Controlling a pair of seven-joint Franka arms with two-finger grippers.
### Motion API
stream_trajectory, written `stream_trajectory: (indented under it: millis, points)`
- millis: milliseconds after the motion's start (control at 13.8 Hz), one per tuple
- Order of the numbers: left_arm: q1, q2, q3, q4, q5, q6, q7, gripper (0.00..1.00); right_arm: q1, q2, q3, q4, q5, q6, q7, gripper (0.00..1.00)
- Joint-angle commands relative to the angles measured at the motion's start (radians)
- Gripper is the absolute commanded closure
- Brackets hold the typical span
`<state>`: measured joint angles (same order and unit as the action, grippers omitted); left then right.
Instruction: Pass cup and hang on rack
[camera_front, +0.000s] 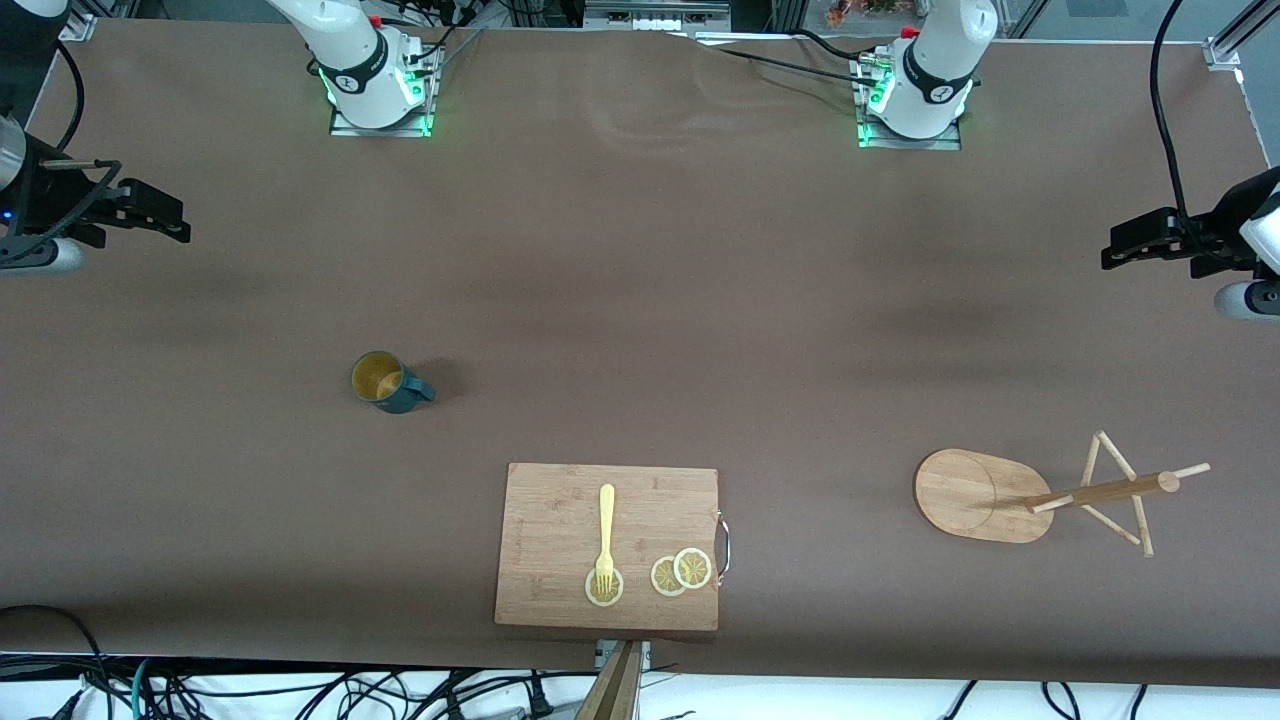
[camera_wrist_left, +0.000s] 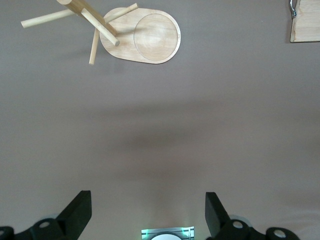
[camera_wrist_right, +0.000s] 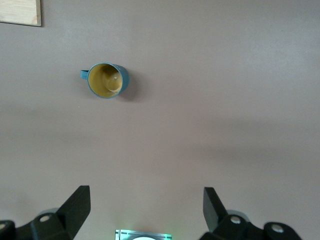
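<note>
The dark teal cup (camera_front: 385, 381) stands upright on the brown table toward the right arm's end, with its tan inside showing and its handle pointing toward the left arm's end. It also shows in the right wrist view (camera_wrist_right: 106, 80). The wooden rack (camera_front: 985, 495) stands toward the left arm's end, with its pole and pegs free of cups. It also shows in the left wrist view (camera_wrist_left: 145, 37). My right gripper (camera_front: 168, 225) is open and empty over the table's right-arm end (camera_wrist_right: 146, 192). My left gripper (camera_front: 1122, 250) is open and empty over the table's left-arm end (camera_wrist_left: 147, 197).
A rectangular wooden cutting board (camera_front: 560, 510) lies near the front camera between cup and rack. It holds a yellow fork (camera_front: 605, 530) and lemon slices (camera_front: 680, 572). Cables run along the table's edge nearest the front camera.
</note>
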<state>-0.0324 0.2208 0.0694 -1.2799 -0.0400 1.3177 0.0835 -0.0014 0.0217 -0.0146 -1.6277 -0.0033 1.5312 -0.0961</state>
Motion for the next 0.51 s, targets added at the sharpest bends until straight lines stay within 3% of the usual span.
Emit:
stream_trajectory:
  millis: [0,435]
  points:
    - [0.000,0.012,0.004,0.025,-0.018,0.000,-0.002,0.00,-0.012,0.010,0.016,0.023,-0.006,0.012,0.012,0.00]
    - [0.002,0.012,0.004,0.025,-0.018,0.002,-0.002,0.00,-0.011,0.014,0.016,0.025,-0.001,0.013,0.000,0.00]
